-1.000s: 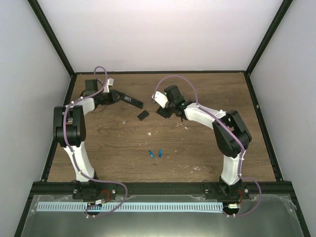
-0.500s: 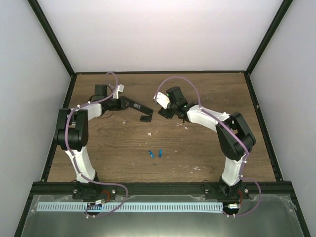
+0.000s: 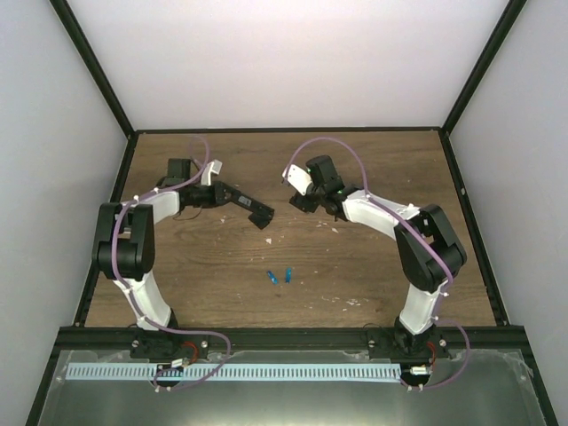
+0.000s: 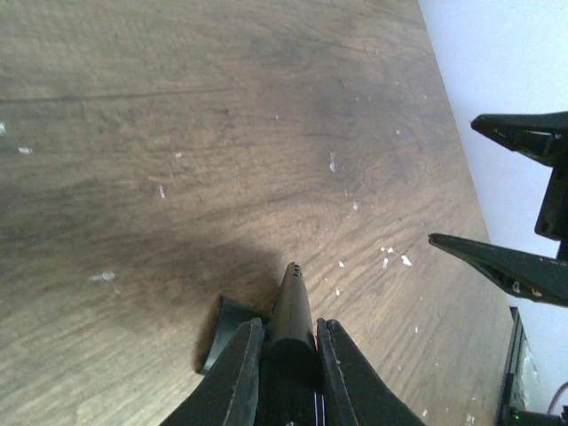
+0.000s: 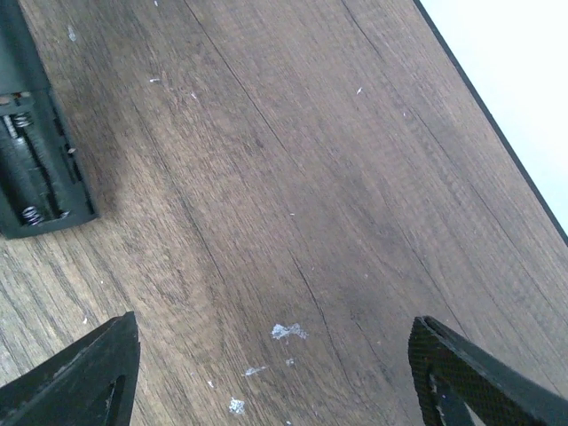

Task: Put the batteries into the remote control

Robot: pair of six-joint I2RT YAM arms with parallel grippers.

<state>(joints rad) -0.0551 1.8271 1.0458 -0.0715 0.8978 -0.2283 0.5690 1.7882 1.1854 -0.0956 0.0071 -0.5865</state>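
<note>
From above, the left gripper [image 3: 232, 195] grasps the remote [image 3: 248, 204] by one end. The free end points toward the middle of the table [image 3: 373, 160], so the right arm can reach it. The right gripper [image 3: 297, 200] hangs just beside that free end, spread and holding nothing. The batteries [image 3: 272, 278] lie side by side on the wood, nearer the bases and well apart from both grippers. By my reading neither has been loaded yet.

At the left wrist, the left gripper [image 4: 288, 327] is clenched on the remote [image 4: 288, 293], with a finger pressed to each long side. The remote's far tip is angled down toward the wood, which would steady it for loading. A dark piece [image 4: 222, 328] sits low beside the left finger. It may be the battery cover, but too little of it shows to be sure. The right gripper's two fingers [image 4: 510, 266] show at the right edge, apart.

At the right wrist, the right gripper [image 5: 272, 328] is released, its fingers wide over bare wood. At upper left the remote [image 5: 35, 169] shows its battery bay facing up, uncovered, with springs visible and no cells in it. That presentation suits loading from above. The next step is likely for the free arm to fetch a battery.
</note>
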